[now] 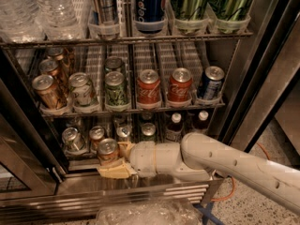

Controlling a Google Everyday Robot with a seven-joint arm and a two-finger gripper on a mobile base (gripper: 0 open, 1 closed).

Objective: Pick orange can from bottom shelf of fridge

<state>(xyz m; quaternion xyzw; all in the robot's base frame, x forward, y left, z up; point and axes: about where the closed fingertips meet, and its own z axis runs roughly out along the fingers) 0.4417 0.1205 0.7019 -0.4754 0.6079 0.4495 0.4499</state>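
Note:
The orange can [108, 149] is a short copper-orange can with a silver top, at the front left of the bottom shelf [80, 162] of the fridge [264, 74]. My gripper [111, 161] reaches in from the right on a white arm. Its beige fingers [114, 171] are closed around the can's lower body, one in front and below, one behind. The can is held upright in the air just in front of the shelf's front edge. Its lower part is hidden by the fingers.
Beside the orange can on the bottom shelf are a silver can [72, 139], another copper can [97, 134], a green can [148, 131] and dark bottles [174, 127]. The rack above holds brown-gold cans [46, 92], red Coca-Cola cans [148, 88] and a blue can [211, 83]. An open door frame [21, 144] is at the left.

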